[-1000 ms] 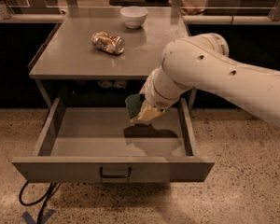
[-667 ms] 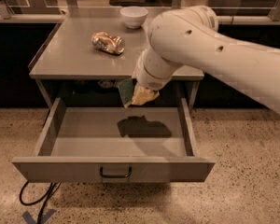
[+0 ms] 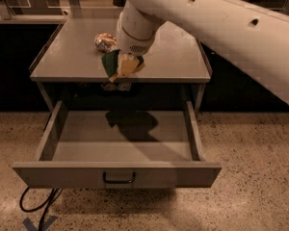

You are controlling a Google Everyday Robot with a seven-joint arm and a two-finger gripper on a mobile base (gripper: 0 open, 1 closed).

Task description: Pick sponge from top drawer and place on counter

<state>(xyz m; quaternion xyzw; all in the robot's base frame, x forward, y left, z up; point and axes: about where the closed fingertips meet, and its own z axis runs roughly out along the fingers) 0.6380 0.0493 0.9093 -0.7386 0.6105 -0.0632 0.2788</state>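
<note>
The sponge (image 3: 119, 64), dark green over yellow foam, hangs in my gripper (image 3: 121, 67) above the front edge of the counter (image 3: 173, 61). The gripper is shut on it; the white arm comes in from the upper right, and the sponge hides most of the fingers. The top drawer (image 3: 120, 173) is pulled out below, with nothing visible inside but the arm's shadow. Its dark bar handle (image 3: 119, 179) faces the front.
A shiny golden dented can (image 3: 104, 41) lies on the counter's left part, just behind the gripper. A pale ledge with dark panels (image 3: 24, 19) runs behind the counter. A dark cable (image 3: 38, 206) lies on the speckled floor at the lower left.
The gripper has risen out of the drawer with the sponge and moved back over the counter's front edge. The white bowl at the back of the counter is now hidden behind the arm.
</note>
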